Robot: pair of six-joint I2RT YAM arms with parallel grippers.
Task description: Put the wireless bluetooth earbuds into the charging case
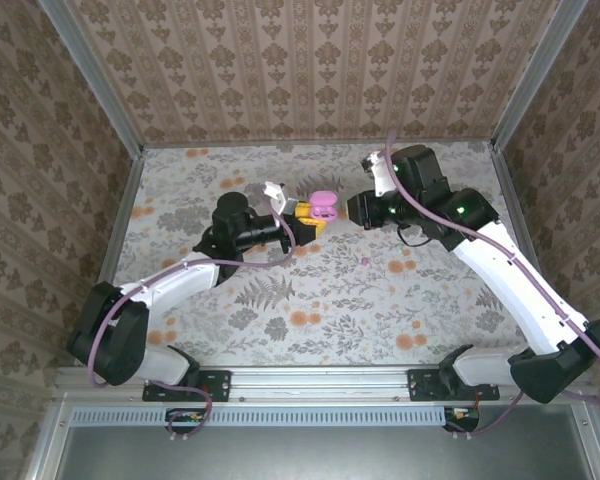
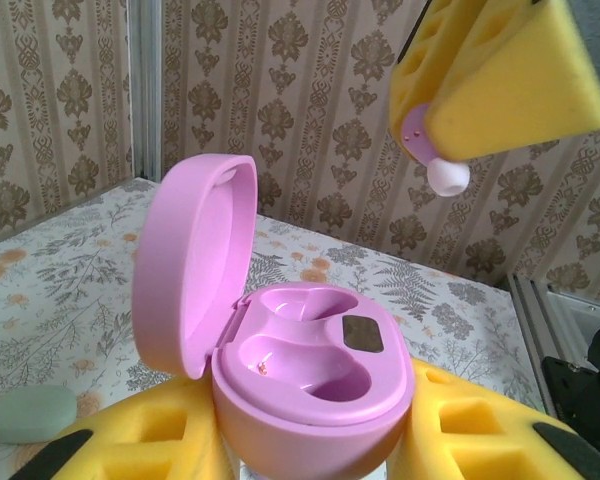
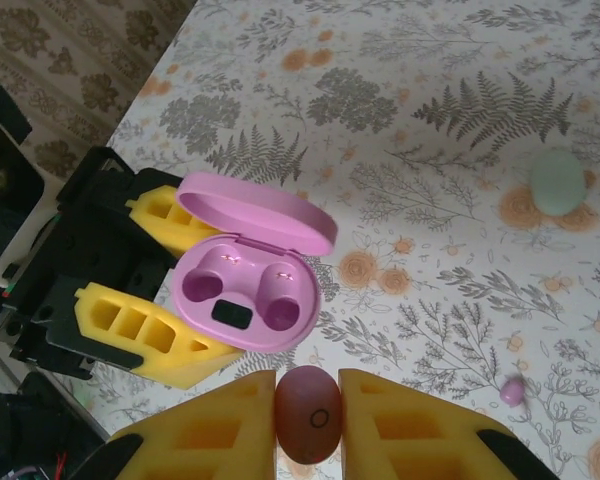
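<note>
Floral cloth covers the table [image 1: 420,320], with damask paper on the walls around it. My left pincer [image 1: 310,217] is closed on the pink case [image 3: 245,290], foam fingers clamping its base from both sides. The lid [image 2: 195,260] is swung back on the side away from my right arm. Both wells in the case are empty.

My right pincer [image 1: 356,210] is pinched on one earbud [image 3: 310,412], whose long axis runs along my fingers and points at the case. The case sits just ahead of those fingertips, near but apart. From the left wrist the bud hangs above and to the right of the wells, so I judge the coming move is a short drop into the nearer well.

A second earbud [image 3: 512,390] lies loose on the cloth, nearer my right arm. A mint case [image 3: 558,180] sits closed well beyond it; I cannot tell what it holds.
</note>
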